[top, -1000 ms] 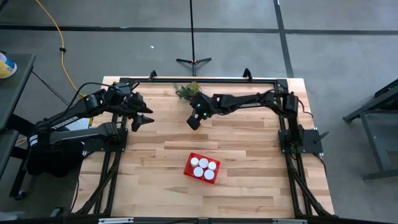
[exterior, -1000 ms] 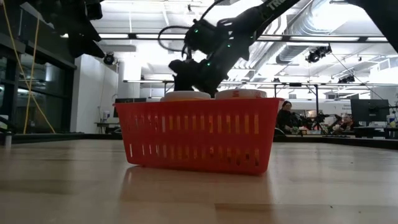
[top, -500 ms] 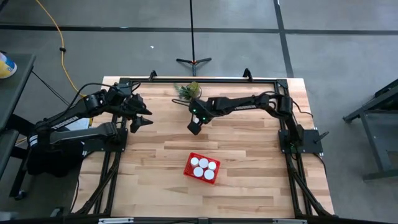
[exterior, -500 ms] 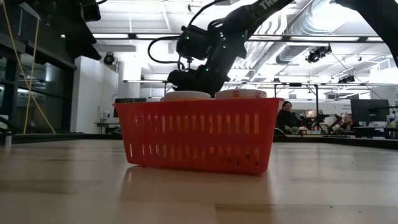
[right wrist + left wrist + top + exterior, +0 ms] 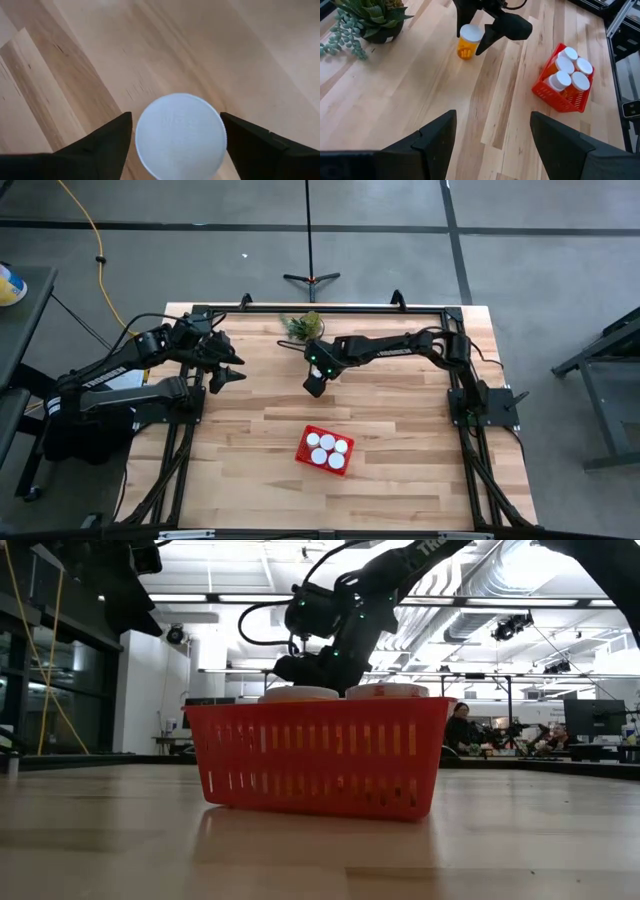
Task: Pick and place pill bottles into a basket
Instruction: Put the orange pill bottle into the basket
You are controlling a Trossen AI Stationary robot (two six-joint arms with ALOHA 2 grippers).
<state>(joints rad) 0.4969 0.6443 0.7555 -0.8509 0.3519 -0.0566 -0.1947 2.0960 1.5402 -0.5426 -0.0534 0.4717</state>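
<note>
The last loose pill bottle [image 5: 468, 42] stands upright on the surface near the plant [image 5: 372, 17], directly beneath the right end effector [image 5: 175, 137], whose fingers are spread either side of its cap. The left end effector [image 5: 492, 145] waits spread, farther off. The basket [image 5: 304, 450] holds five.

This is a robotics lab or workshop: a wooden table [image 5: 400, 430] framed by black metal rails stands on a grey concrete floor [image 5: 150, 260] marked with dark lines. Across the room are exposed ceiling ducts [image 5: 500, 580], strip lights and seated people [image 5: 462, 728] at workbenches.
</note>
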